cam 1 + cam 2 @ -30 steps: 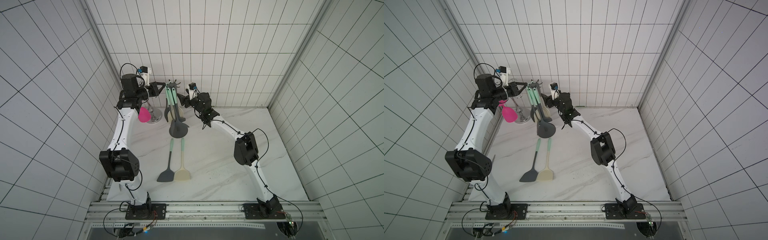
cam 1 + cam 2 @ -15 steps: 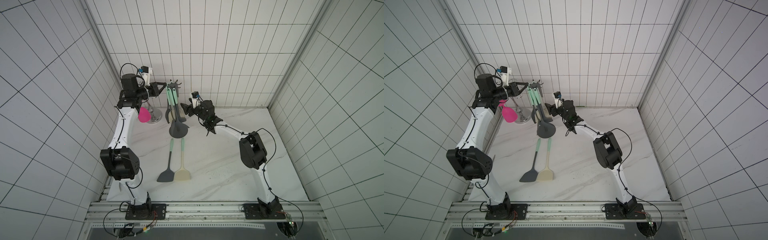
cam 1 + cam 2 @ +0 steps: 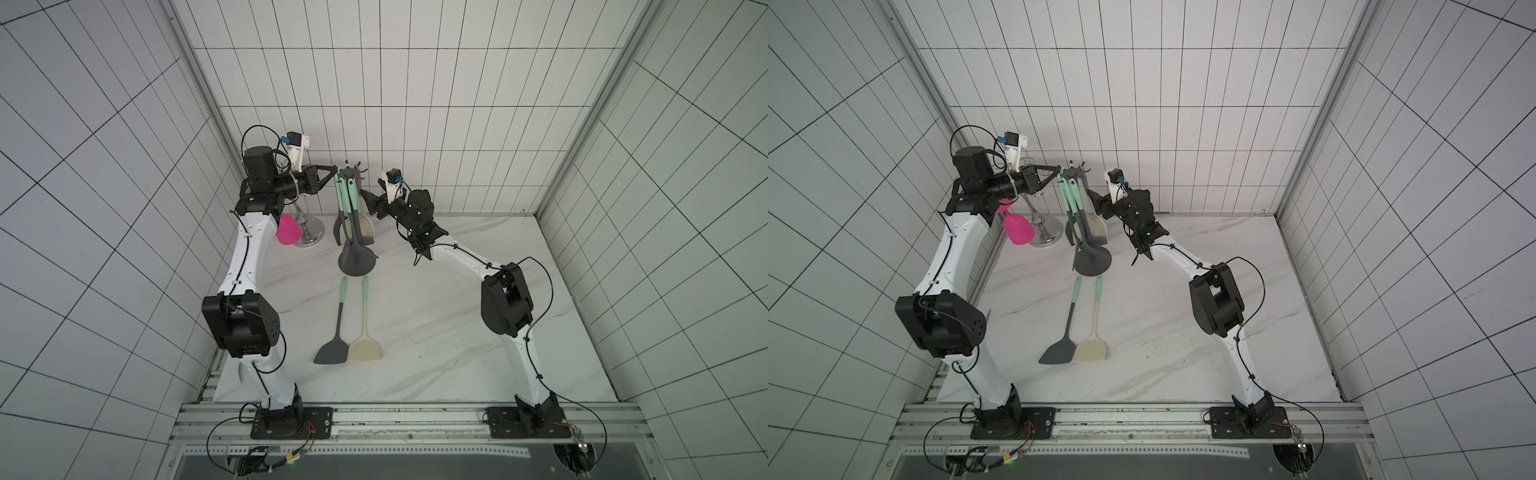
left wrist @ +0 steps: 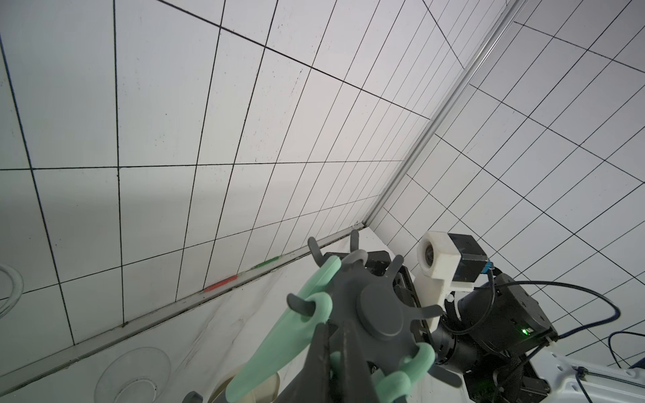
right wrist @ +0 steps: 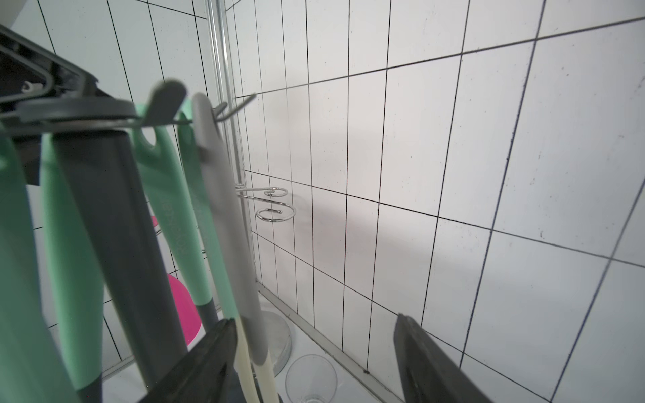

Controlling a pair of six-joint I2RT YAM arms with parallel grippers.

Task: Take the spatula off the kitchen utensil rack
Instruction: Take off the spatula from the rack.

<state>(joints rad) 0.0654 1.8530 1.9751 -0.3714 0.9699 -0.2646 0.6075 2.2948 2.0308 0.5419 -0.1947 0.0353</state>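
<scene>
- Kitchen utensil rack (image 3: 358,262): dark grey, upright on a round base at the far middle of the table (image 3: 436,340), close to the back wall. A ring of short hooks tops it.
- Spatula (image 3: 366,227): cream blade and mint handle. It hangs blade down from a hook on the rack's side nearest the right arm, the blade low beside the rack's base.
- Other hung pieces: several mint-handled utensils with dark heads share the same ring.
- Left pincer (image 3: 333,168): closed, its tips against the hook ring. Whether they pinch a hook cannot be told.
- Right pincer (image 3: 368,199): open wide and holding nothing, level with the spatula's handle. In the right wrist view the cream shaft sits inside the gap, just beside one finger (image 5: 206,366); contact cannot be told.
- Dark grey spatula (image 3: 331,354) and second cream spatula (image 3: 365,351): flat on the table side by side, handles toward the rack.
- Chrome glass holder (image 3: 309,232): just beside the rack, toward the left arm. A pink glass (image 3: 287,230) hangs from it.
- Clear glass (image 5: 310,375): on the table near the holder's foot.
</scene>
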